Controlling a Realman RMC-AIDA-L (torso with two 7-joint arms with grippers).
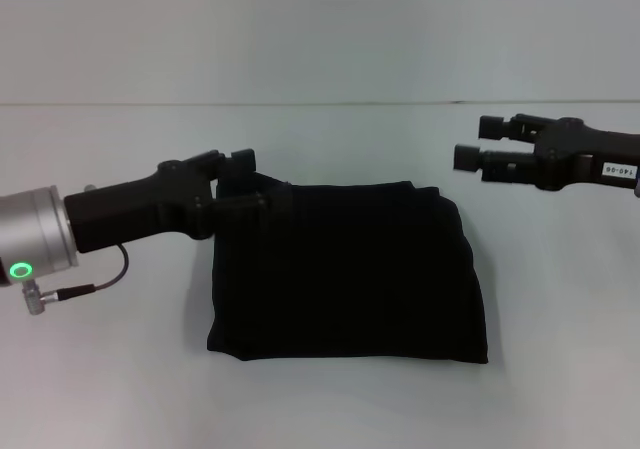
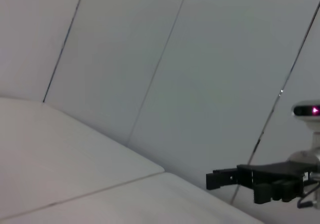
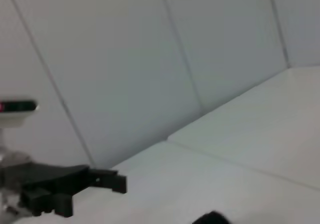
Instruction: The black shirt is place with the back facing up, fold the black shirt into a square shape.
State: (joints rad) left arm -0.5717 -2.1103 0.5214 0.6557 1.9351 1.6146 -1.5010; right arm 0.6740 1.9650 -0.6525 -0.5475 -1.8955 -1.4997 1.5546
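My left gripper (image 1: 240, 179) hovers open over the black shirt (image 1: 350, 274) at its upper-left corner; right gripper (image 1: 475, 141) hovers upper right, fingers spread

Left arm enters from the left edge of the head view, silver wrist, left hand (image 1: 243, 179) reaching toward centre, fingers open. Right hand (image 1: 478, 142) at upper right, raised, pointing left, fingers slightly parted, holding nothing.

soft matte black cloth shirt (image 1: 345, 274), smooth matt white table (image 1: 560, 369), hard black left gripper (image 1: 243, 181)
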